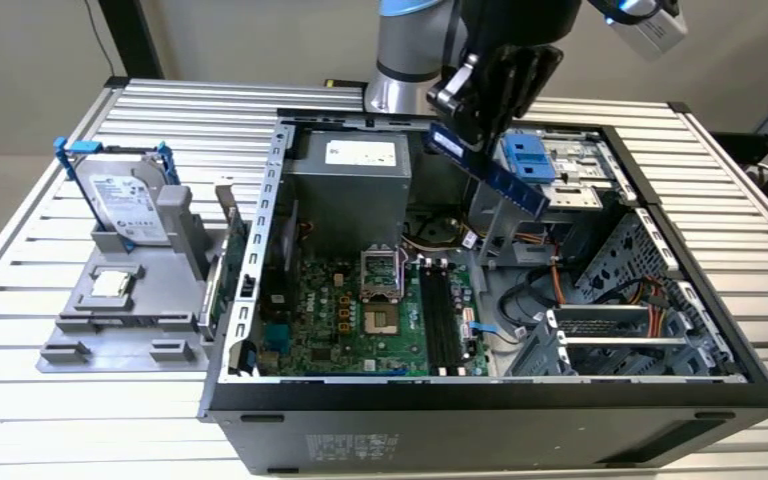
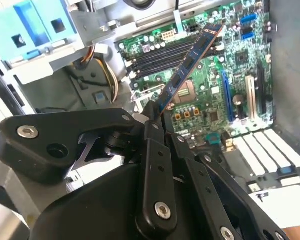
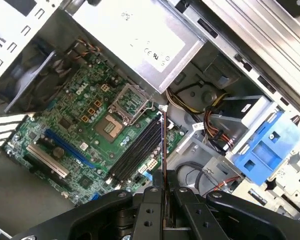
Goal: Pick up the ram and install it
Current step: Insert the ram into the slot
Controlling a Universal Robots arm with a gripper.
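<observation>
My gripper [image 1: 458, 135] hangs above the open computer case [image 1: 491, 400], shut on the ram [image 1: 504, 178]. The ram is a thin dark blue stick that slants down from the fingers toward the exterior view's right. In the second wrist view the ram [image 2: 190, 65] juts out of the gripper [image 2: 152, 117] over the green motherboard [image 2: 215, 100]. In the first wrist view I see the ram [image 3: 163, 145] edge-on, rising from the gripper [image 3: 163, 192] close beside the long black slots [image 3: 137, 150]. The slots [image 1: 440, 320] lie well below the stick, which touches nothing else.
A silver power supply [image 1: 351, 170] sits at the back of the case and a blue drive caddy [image 1: 538, 155] is just beside the ram. Cables [image 1: 544, 290] and a drive cage [image 1: 611, 335] occupy the right half. A hard drive [image 1: 124, 205] in a blue bracket stands on a grey fixture outside.
</observation>
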